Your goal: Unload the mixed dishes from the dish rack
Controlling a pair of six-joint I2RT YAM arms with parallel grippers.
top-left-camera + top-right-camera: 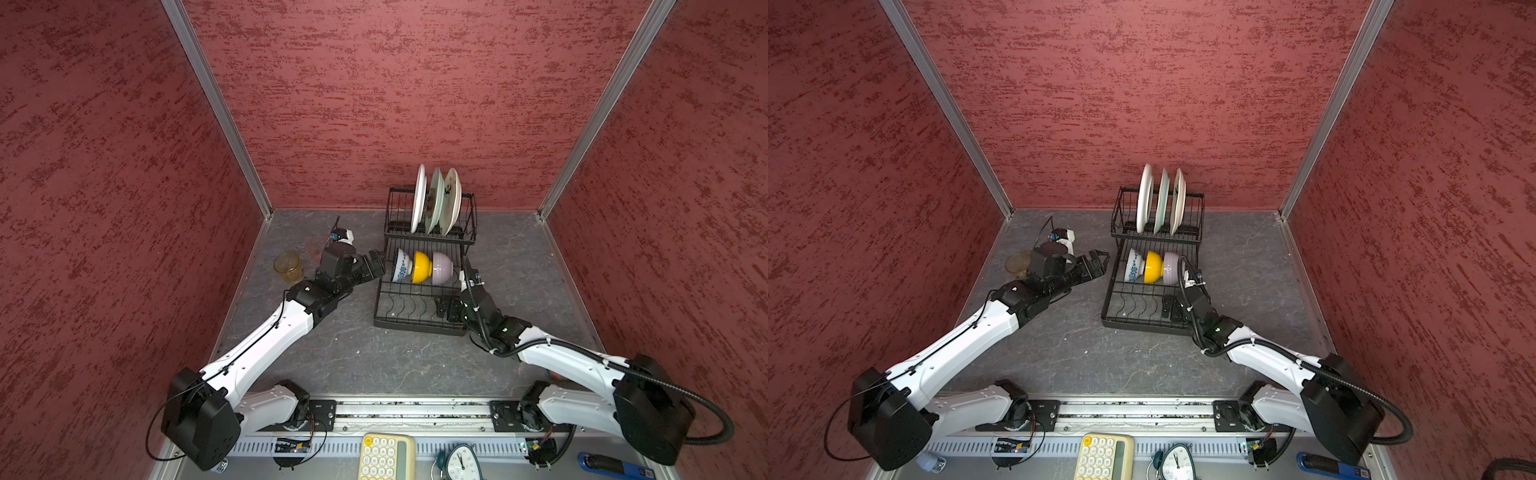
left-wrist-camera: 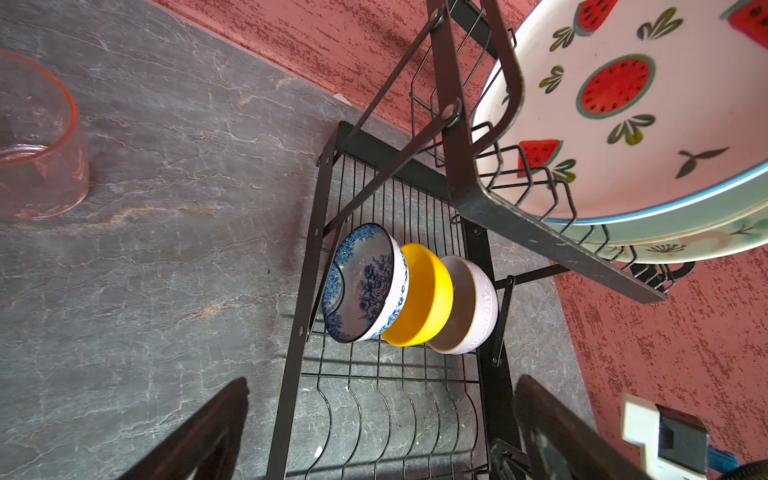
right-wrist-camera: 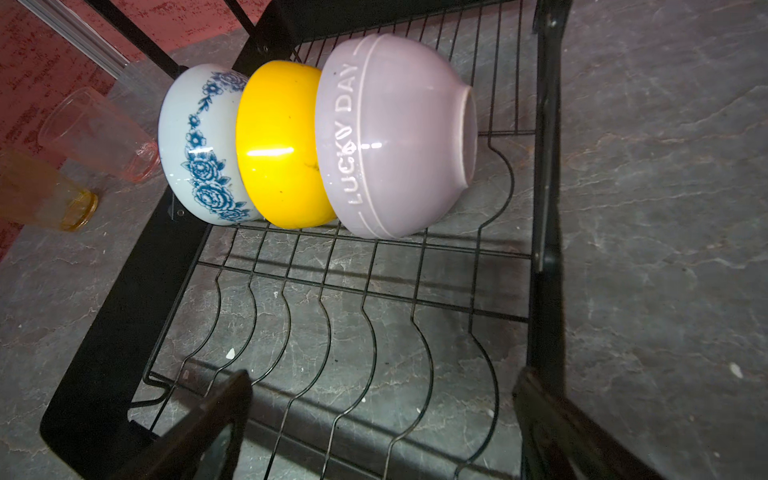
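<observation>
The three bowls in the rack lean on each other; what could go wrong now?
Lifting the lavender bowl with the open right gripper may let the yellow bowl and blue-white bowl roll or tip on the rack. The left arm sits close beside the amber tumbler; a swing might knock it over.

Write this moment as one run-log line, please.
in dish rack: three plates, three bowls | on table: amber tumbler, pink tumbler | left jaws: open, empty, near blue-white bowl | right jaws: open, empty, over dish rack front
</observation>
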